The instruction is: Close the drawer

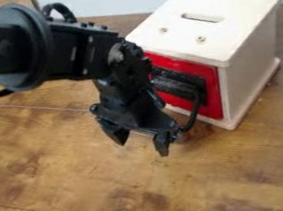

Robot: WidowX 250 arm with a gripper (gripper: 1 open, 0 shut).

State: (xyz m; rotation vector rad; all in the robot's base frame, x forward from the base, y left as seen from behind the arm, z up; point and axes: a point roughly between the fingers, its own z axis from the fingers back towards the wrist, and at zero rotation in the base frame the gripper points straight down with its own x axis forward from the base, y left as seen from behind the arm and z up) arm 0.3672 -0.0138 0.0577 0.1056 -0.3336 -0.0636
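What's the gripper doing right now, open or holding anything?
Black gripper: open, fingers spread and holding nothing, just in front of the red drawer with the black loop handle.

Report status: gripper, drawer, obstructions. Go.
Gripper open, empty, pointing down at the wooden table. Red drawer seems nearly flush in the white cabinet; exact gap unclear. Nothing seen blocking it.
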